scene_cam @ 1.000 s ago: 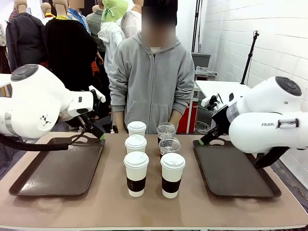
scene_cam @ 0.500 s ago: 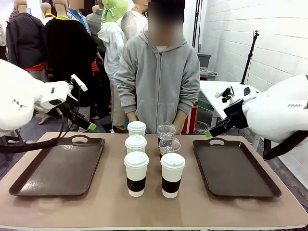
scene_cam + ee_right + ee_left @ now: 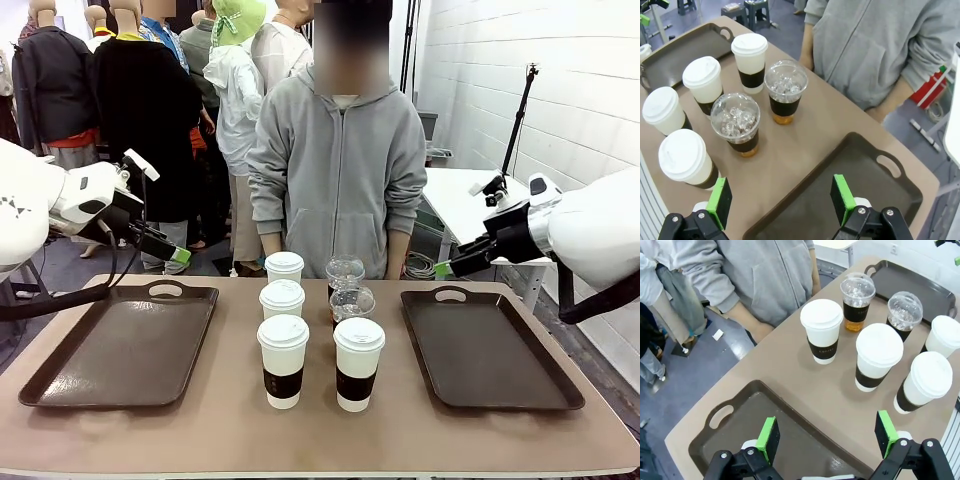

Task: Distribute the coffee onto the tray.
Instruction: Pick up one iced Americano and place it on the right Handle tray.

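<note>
Your left jaws hang over the left tray (image 3: pixel 120 355) and your right jaws over the right tray (image 3: pixel 490 350), both wide apart and empty. The six cups (image 3: pixel 283 345) sit on the desk (image 3: pixel 300 440) between the trays, clear of both.

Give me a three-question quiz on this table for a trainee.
1. True or false: the left tray and the right tray hold no cups yet.
2. How many white paper cups stand on the table? A three, B four, C six.
3. Fill in: the jaws of the left gripper and the right gripper are both ____.
Key: 1 true; 2 B; 3 open.
</note>
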Robot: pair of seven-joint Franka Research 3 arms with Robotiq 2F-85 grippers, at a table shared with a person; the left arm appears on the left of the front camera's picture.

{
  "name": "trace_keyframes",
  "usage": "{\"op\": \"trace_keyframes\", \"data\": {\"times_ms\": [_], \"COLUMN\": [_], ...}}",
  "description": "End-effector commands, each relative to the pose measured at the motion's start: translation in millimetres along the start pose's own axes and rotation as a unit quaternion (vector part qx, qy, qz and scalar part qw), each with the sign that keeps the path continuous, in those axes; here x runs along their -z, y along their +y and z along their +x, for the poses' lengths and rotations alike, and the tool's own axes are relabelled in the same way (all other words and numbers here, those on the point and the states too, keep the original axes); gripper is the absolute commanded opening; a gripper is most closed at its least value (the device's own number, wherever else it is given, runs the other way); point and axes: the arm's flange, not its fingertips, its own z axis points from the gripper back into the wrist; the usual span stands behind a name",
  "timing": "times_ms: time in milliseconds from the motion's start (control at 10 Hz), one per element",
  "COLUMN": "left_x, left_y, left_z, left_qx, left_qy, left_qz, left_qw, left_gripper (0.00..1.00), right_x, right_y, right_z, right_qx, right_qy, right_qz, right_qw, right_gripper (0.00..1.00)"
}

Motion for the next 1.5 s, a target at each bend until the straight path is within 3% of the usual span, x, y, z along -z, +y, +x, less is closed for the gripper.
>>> {"op": "trace_keyframes", "data": {"times_ms": [0, 200, 300, 1400], "left_x": [6.3, 0.2, 0.2, 0.2], "left_y": [0.7, -1.7, -1.7, -1.7], "left_z": [-6.9, 1.0, 1.0, 1.0], "left_qx": [0.001, -0.001, -0.001, -0.001], "left_qy": [-0.014, -0.002, -0.002, -0.002], "left_qz": [-0.011, -0.003, -0.003, -0.003], "left_qw": [1.000, 1.000, 1.000, 1.000], "left_gripper": [1.00, 1.00, 1.00, 1.00], "right_x": [3.2, 6.1, 0.9, 0.9], "right_y": [18.6, 18.4, -1.1, -1.1], "right_z": [-33.6, -33.0, -1.2, -1.2], "right_qx": [-0.006, 0.011, 0.002, 0.002], "right_qy": [-0.015, -0.005, 0.000, 0.000], "right_qz": [0.010, -0.011, 0.002, 0.002], "right_qw": [1.000, 1.000, 1.000, 1.000], "right_gripper": [1.00, 1.00, 1.00, 1.00]}}
